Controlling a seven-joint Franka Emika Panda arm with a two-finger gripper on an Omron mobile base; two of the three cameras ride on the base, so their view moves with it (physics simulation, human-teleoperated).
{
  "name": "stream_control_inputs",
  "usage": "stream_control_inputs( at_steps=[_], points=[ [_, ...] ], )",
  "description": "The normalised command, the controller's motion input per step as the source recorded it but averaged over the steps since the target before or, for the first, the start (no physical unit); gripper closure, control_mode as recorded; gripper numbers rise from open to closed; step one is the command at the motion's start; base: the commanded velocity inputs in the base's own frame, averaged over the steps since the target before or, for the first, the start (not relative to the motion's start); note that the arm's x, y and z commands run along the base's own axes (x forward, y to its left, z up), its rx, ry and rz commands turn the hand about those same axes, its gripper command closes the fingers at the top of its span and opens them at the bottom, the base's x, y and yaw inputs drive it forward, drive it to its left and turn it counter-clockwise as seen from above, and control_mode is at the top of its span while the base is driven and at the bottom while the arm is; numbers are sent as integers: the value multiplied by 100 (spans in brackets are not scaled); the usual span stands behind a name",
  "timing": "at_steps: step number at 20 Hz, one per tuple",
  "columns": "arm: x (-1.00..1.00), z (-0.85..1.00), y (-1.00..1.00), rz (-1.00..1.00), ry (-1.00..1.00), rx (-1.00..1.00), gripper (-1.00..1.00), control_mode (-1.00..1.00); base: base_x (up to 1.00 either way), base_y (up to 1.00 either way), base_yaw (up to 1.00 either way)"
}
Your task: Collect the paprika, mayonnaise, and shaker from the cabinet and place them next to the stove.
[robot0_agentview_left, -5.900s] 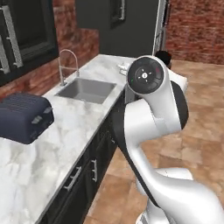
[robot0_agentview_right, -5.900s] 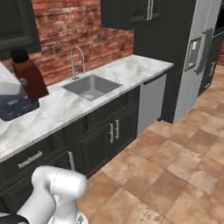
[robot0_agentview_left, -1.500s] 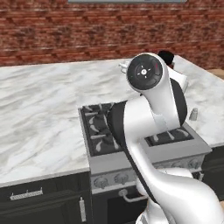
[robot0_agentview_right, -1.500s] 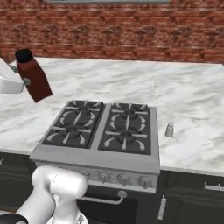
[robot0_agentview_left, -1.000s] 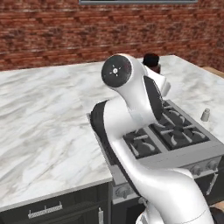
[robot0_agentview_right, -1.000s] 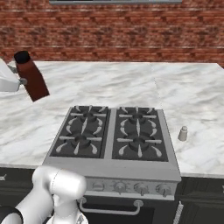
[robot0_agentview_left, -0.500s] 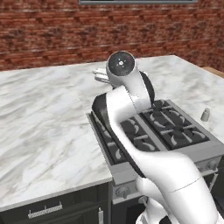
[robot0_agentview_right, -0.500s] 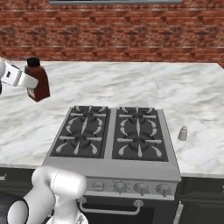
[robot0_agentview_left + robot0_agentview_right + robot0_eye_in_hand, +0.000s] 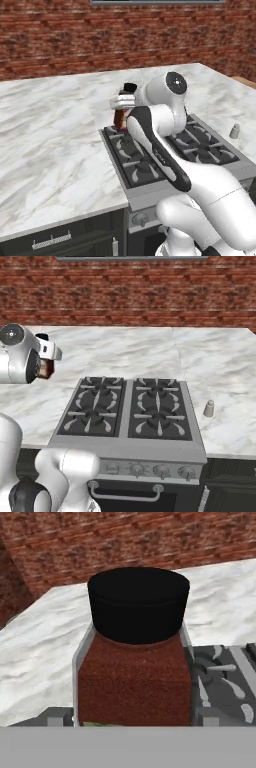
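Note:
My gripper (image 9: 122, 102) is shut on the paprika (image 9: 119, 119), a dark red-brown bottle with a black cap. It holds the bottle low over the marble counter, at the back left corner of the stove (image 9: 146, 171). From the right base view the gripper (image 9: 48, 355) and the paprika (image 9: 46, 370) sit left of the stove (image 9: 131, 406). The hand view looks at the paprika (image 9: 135, 677) from close up. The small pale shaker (image 9: 234, 131) stands upright on the counter right of the stove, also seen as the shaker (image 9: 209, 408). The mayonnaise and the cabinet are out of view.
A white marble counter (image 9: 50, 145) runs on both sides of the stove, backed by a red brick wall (image 9: 130, 291). Front knobs (image 9: 162, 471) and an oven handle (image 9: 125, 497) face me. Dark drawers (image 9: 55, 240) sit under the counter.
The arm has swung down and forward, bringing the paprika from high at the left to just above the counter by the stove's left back corner. The shaker has not moved.

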Motion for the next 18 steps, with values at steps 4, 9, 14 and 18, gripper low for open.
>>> stream_control_inputs(
  at_steps=[4, 9, 14, 18],
  points=[
    [0, -50, 23, 67, 0, -3, 100, -100, 0, 0, 0],
    [3, -35, 21, 61, 0, -5, 100, -100, 0, 0, 0],
    [16, -6, 0, 43, 0, -9, 100, -100, 0, 0, 0],
    [18, -1, 1, 20, -2, -11, 100, -100, 0, 0, 0]
  ],
)
